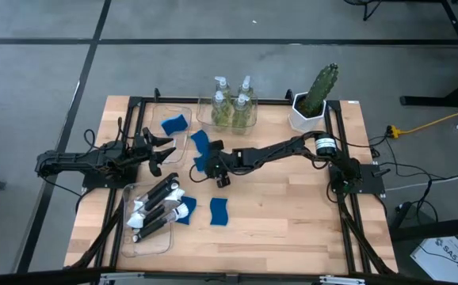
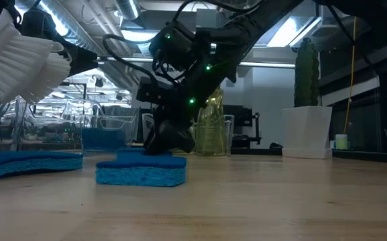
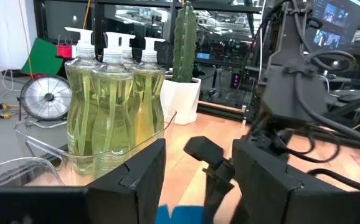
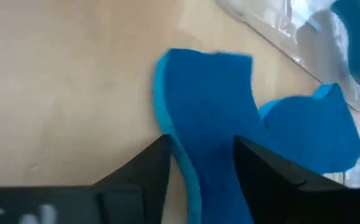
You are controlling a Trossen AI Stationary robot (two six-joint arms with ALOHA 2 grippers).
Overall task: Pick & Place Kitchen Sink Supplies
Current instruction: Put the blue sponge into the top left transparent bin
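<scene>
Several blue sponges lie flat on the wooden table. My right gripper (image 1: 205, 165) reaches slanting down from the table's right side over one sponge (image 4: 208, 93), open, with a finger along each of its long sides. A second sponge (image 4: 311, 134) overlaps its far side. Two more sponges (image 1: 219, 211) (image 1: 185, 210) lie nearer the front, and another (image 1: 175, 123) sits in a clear bin. Soap pump bottles (image 1: 233, 107) stand in a bin at the back. Dish brushes (image 1: 156, 207) lie in a bin at front left. My left gripper (image 1: 162, 150) waits open at the left. My right gripper has its fingers (image 4: 149, 168) across the sponge's near end (image 4: 198, 155), coming slanting down from the table's right. The sponge lies flat on the table and fills the gap between them. Whether the fingers touch it, I cannot tell.
A green cactus in a white pot (image 1: 314, 99) stands at the back right. The clear bin (image 1: 169, 119) at the back left lies close beyond the two overlapping sponges. The brush bin (image 1: 134, 229) takes up the front left corner. Bare wood (image 1: 292, 214) stretches across the front right.
</scene>
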